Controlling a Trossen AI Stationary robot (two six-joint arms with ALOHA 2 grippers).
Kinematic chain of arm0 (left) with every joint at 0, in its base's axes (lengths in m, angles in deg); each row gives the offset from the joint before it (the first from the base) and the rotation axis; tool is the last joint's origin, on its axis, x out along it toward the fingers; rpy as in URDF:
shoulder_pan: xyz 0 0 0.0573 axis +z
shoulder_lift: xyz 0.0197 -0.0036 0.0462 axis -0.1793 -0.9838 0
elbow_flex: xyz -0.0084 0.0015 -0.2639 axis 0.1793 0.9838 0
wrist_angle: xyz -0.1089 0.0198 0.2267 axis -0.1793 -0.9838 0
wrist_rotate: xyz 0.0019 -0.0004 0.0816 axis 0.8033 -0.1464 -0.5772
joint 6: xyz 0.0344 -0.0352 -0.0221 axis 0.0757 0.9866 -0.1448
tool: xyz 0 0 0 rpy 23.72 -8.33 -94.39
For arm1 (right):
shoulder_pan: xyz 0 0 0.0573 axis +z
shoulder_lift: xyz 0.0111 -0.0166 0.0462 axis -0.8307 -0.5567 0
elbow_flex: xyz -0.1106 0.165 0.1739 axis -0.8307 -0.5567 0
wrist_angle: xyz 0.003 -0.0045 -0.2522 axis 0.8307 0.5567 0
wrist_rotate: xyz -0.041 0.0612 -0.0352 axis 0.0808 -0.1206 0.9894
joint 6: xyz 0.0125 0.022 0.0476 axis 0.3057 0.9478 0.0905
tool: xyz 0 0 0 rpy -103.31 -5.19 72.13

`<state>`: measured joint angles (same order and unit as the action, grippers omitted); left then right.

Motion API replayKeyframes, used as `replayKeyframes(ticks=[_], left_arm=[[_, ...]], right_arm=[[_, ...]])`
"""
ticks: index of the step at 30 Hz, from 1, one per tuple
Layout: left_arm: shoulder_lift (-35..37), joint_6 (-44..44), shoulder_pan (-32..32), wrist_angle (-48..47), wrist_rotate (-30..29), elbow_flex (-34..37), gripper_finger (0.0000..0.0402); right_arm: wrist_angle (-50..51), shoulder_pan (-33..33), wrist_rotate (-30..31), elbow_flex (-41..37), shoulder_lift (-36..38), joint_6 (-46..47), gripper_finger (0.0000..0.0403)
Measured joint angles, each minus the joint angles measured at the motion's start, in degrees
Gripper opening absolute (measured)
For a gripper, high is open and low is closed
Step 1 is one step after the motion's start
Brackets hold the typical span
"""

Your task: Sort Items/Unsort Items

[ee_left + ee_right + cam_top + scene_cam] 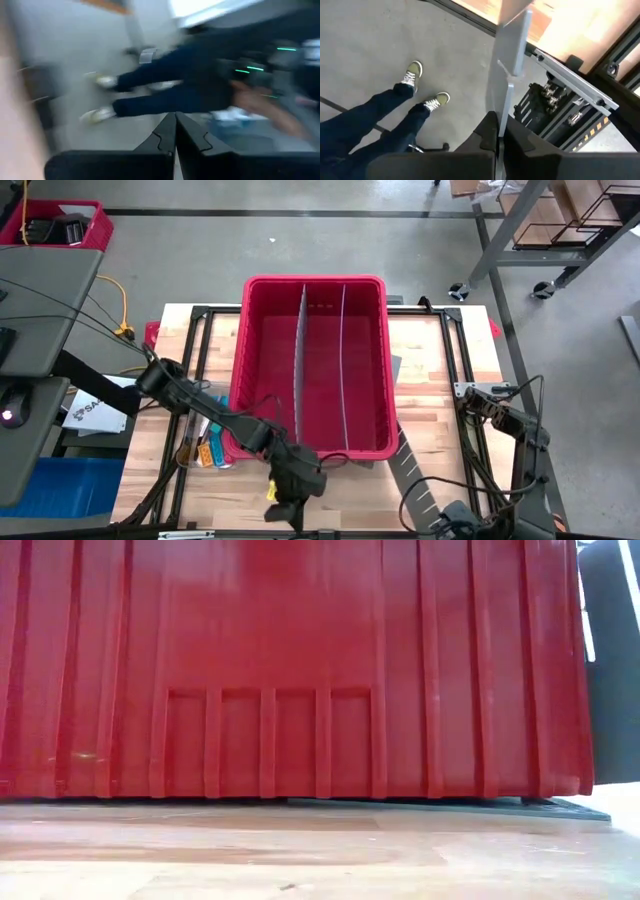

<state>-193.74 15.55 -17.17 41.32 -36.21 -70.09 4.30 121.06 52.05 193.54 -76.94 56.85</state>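
- Nearest the front edge of the wooden surface (pixel 340 490), the left claw (pixel 283 515) hangs past the rim, its fingers (pixel 170 132) pressed together with nothing between them.
- Its wrist view looks out over the floor, blurred, at a person's dark trouser legs (pixel 165 90) and pale shoes.
- At the front right corner the right claw (pixel 496 131) is folded down low by the frame; its fingers are also closed tight on a thin grey sheet.
- Past it, a person's legs (pixel 375 112) in dark trousers and light green shoes (pixel 436 101) stand on the grey floor.
- Just left of the bin's near corner, a small heap of the items (pixel 207 448) lies on the surface under the left arm: orange, blue and yellow pieces show; the rest I cannot make out.
- Farther back, the large red bin (pixel 313 288) sits mid-surface, split by two thin dividers (pixel 299 360) into three long compartments.
- In the low view the bin's ribbed wall (pixel 290 670) fills almost everything.
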Motion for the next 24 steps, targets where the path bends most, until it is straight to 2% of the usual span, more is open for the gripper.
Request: replayKeyframes(ticks=[4,9,14,20,24], left_arm=[[2.4,4.8,0.7,10.2,8.6,0.0,0.0000],[6.7,6.5,1.3,18.3,13.5,0.0,0.0000],[13.3,1.9,2.8,18.9,13.5,0.0,0.0000],[22.7,-5.4,6.3,12.6,11.6,0.0,0.0000],[28.7,-11.4,9.2,5.2,8.2,0.0,0.0000]], right_arm=[[-0.1,0.0,0.7,0.1,1.1,-0.3,0.0000],[-0.3,-0.6,2.2,0.3,1.5,-0.4,0.0000],[-0.1,-3.6,10.5,1.2,1.5,-1.7,0.0000],[-0.1,-7.7,19.9,-0.4,1.5,-3.4,0.0000],[-0.2,-10.2,20.6,-6.3,2.0,-3.8,0.0000]])
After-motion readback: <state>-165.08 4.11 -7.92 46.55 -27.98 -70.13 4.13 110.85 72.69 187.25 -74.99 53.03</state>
